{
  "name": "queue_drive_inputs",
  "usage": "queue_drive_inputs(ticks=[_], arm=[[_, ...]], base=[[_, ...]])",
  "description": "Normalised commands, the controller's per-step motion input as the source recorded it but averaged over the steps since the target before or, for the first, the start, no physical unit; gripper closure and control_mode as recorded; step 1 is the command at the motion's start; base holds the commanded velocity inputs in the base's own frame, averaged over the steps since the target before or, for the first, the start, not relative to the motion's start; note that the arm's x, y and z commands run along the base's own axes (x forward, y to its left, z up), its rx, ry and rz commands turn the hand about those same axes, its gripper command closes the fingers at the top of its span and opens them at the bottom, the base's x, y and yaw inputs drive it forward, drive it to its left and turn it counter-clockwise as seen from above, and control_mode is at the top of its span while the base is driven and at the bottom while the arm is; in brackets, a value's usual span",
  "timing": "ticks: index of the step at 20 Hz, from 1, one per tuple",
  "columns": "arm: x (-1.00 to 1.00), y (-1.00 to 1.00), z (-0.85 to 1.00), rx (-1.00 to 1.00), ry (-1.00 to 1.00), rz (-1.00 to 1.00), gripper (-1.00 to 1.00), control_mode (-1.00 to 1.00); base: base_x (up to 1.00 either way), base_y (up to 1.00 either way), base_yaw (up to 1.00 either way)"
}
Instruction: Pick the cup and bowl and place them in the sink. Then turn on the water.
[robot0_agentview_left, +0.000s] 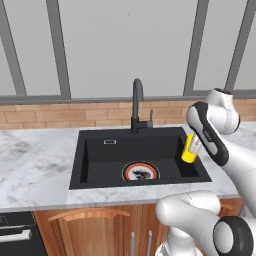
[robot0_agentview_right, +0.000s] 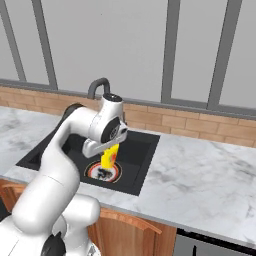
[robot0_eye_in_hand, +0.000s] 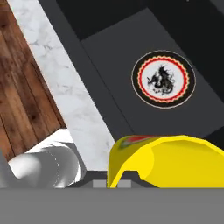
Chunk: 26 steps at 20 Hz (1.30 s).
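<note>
My gripper (robot0_agentview_left: 194, 142) is shut on the small yellow cup (robot0_agentview_left: 190, 149) and holds it in the air over the right part of the black sink (robot0_agentview_left: 100, 155). From the right base, the cup (robot0_agentview_right: 109, 156) hangs just above the red-and-white bowl (robot0_agentview_right: 102, 173), under the hand (robot0_agentview_right: 111, 131). In the hand view the cup (robot0_eye_in_hand: 170, 162) fills the lower right, with the bowl on the sink floor (robot0_eye_in_hand: 109, 52). The black gooseneck faucet (robot0_agentview_left: 136, 107) stands behind the basin. The bowl is in the sink, and no water is in view.
Marble counter (robot0_agentview_left: 35, 165) surrounds the sink on both sides, with a wide stretch to the right (robot0_agentview_right: 200, 170). A brick backsplash (robot0_agentview_left: 50, 115) and window frames run along the back. Wooden cabinet doors (robot0_agentview_left: 90, 230) sit under the counter.
</note>
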Motion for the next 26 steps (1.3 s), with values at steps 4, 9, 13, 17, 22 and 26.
queue_drive_inputs(ticks=[4, 9, 13, 17, 22, 26], arm=[[0.31, 0.0, -0.1, 0.1, -0.03, 0.55, 1.0, -1.0], [0.32, 0.0, -0.1, 0.06, -0.05, 0.53, 1.0, -1.0], [0.31, 0.0, -0.12, 0.02, -0.11, 0.53, 1.0, -1.0], [0.24, 0.0, -0.21, 0.0, -0.21, 0.47, 1.0, -1.0], [0.22, 0.05, -0.23, 0.0, -0.24, 0.4, 1.0, -1.0], [0.19, 0.07, -0.23, 0.0, -0.26, 0.36, 1.0, -1.0]], base=[[0.0, 0.0, 0.0], [0.0, 0.0, 0.0], [0.0, 0.0, 0.0], [0.0, 0.0, 0.0], [0.0, 0.0, 0.0], [0.0, 0.0, 0.0]])
